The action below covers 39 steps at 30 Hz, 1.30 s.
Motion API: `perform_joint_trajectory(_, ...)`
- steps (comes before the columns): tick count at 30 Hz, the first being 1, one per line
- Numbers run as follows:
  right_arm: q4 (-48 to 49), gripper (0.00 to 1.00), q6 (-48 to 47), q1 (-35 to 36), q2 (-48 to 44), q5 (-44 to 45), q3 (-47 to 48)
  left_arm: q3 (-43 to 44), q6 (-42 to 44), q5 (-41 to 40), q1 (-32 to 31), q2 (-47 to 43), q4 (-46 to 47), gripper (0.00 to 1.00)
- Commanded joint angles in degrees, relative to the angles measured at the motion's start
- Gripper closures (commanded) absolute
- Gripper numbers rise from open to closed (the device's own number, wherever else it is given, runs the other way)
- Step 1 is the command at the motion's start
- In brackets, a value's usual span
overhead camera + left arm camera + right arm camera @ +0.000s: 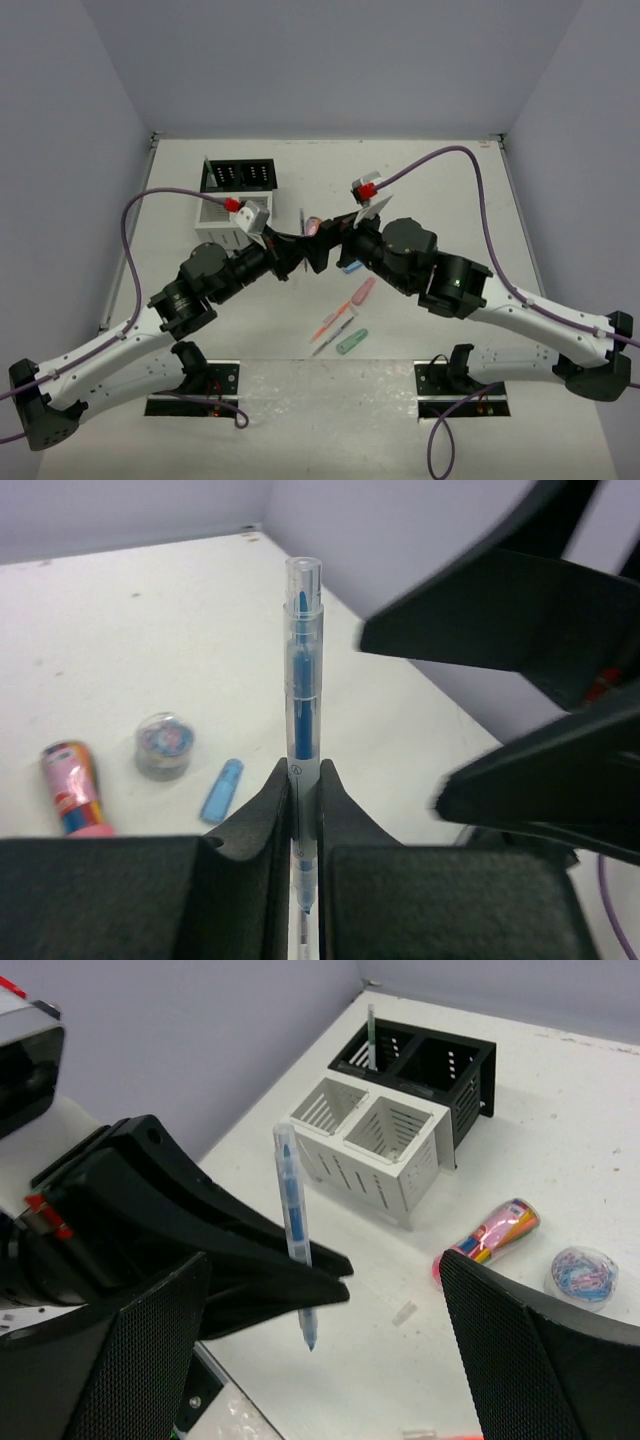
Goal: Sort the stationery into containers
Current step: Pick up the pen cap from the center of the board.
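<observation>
Your organiser [237, 195] stands at the left, with one thin pen [371, 1035] upright in its black rack. Your left gripper [303, 790] is clamped on the blue pen [303, 680], held near upright; the small circled mark on its barrel is too small to read. Your right gripper [405, 718] is spread wide just beside the blue pen, holding nothing.

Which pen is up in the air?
The blue pen, pinched upright by the left gripper. The orange pen and grey pen lie flat on the table.
</observation>
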Motion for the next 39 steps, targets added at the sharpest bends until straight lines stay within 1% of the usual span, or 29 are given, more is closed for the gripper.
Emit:
perform_joint_trajectory(1, 0.1, 0.01, 2.4, -4.4, -9.5, 2.7, -3.2, 5.2, -0.9, -18.6, 0.2, -1.5, -12.0, 1.0)
perform_joint_trajectory(3, -1.2, 0.01, 4.4, -6.7, -12.1, 0.8, -5.8, 6.8, -1.8, -28.5, 0.3, -2.5, -16.1, 1.0)
perform_joint_trajectory(4, -2.9, 0.01, 6.6, -10.8, -14.8, -1.2, -7.5, 8.7, -3.7, -35.2, 0.6, -3.6, -23.0, 1.0)
perform_joint_trajectory(7, -5.5, 0.01, 8.8, -13.7, -14.8, -4.3, -10.3, 11.2, -3.6, -40.8, 1.9, -7.4, -27.5, 1.0)
perform_joint_trajectory(8, -6.1, 0.01, 8.5, -14.0, -13.0, -5.3, -10.5, 12.2, -3.8, -41.9, 2.0, -7.9, -30.1, 1.0)
perform_joint_trajectory(10, -8.0, 0.01, 7.1, -14.0, -6.2, -8.7, -9.3, 15.3, -4.7, -44.5, 2.0, -8.8, -35.0, 1.0)
perform_joint_trajectory(11, -9.1, 0.01, 7.3, -14.0, -3.4, -8.9, -8.7, 16.7, -4.6, -44.6, 2.0, -9.5, -36.8, 1.0)
perform_joint_trajectory(13, -9.1, 0.01, 9.3, -14.0, 2.3, -9.2, -8.0, 17.3, -3.3, -44.1, 2.0, -11.1, -37.5, 1.0)
perform_joint_trajectory(15, -8.5, 0.01, 13.5, -14.1, 6.7, -10.5, -6.5, 17.3, -2.1, -43.1, 1.9, -13.3, -38.1, 1.0)
perform_joint_trajectory(16, -9.4, 0.01, 15.9, -14.1, 10.2, -10.8, -5.0, 17.3, -1.5, -42.7, 1.9, -14.2, -38.4, 1.0)
perform_joint_trajectory(18, -14.2, 0.01, 21.2, -14.1, 19.2, -9.3, -0.7, 17.0, -0.1, -41.8, 1.9, -16.0, -39.2, 1.0)
perform_joint_trajectory(20, -18.4, 0.02, 24.7, -14.0, 26.4, -7.3, 4.5, 15.5, 1.4, -40.0, 2.0, -17.1, -39.2, 1.0)
perform_joint_trajectory(22, -20.1, 0.06, 26.9, -13.4, 31.8, -6.4, 8.6, 13.5, 1.9, -38.8, 2.0, -17.9, -39.2, 1.0)
perform_joint_trajectory(23, -20.3, 0.06, 27.8, -13.3, 32.3, -6.3, 9.0, 13.3, 1.9, -38.7, 2.0, -18.2, -39.1, 1.0)
perform_joint_trajectory(25, -18.3, 0.15, 30.0, -11.9, 35.5, -5.8, 9.8, 11.0, 1.4, -38.1, 2.0, -19.2, -39.1, 1.0)
perform_joint_trajectory(27, -17.2, 0.18, 31.5, -10.6, 36.6, -5.1, 10.1, 9.1, 1.3, -37.4, 2.0, -20.1, -38.6, 1.0)
perform_joint_trajectory(29, -17.5, 0.23, 33.1, -9.6, 38.9, -4.6, 11.5, 7.2, 1.2, -36.9, 1.9, -21.2, -37.7, 1.0)
perform_joint_trajectory(30, -18.1, 0.25, 33.6, -9.5, 40.1, -4.2, 12.3, 6.6, 1.1, -36.5, 1.9, -21.5, -37.4, 1.0)
perform_joint_trajectory(31, -18.7, 0.31, 33.9, -9.4, 41.8, -3.9, 13.4, 6.0, 1.1, -35.7, 1.9, -21.8, -36.8, 1.0)
perform_joint_trajectory(33, -20.2, 0.37, 34.9, -8.9, 44.6, -1.8, 15.9, 5.2, 1.3, -34.6, 1.9, -21.8, -36.6, 1.0)
perform_joint_trajectory(39, -25.6, 0.41, 36.6, -7.3, 50.9, 1.9, 21.6, 5.1, 2.9, -33.9, 2.0, -21.6, -36.6, 1.0)
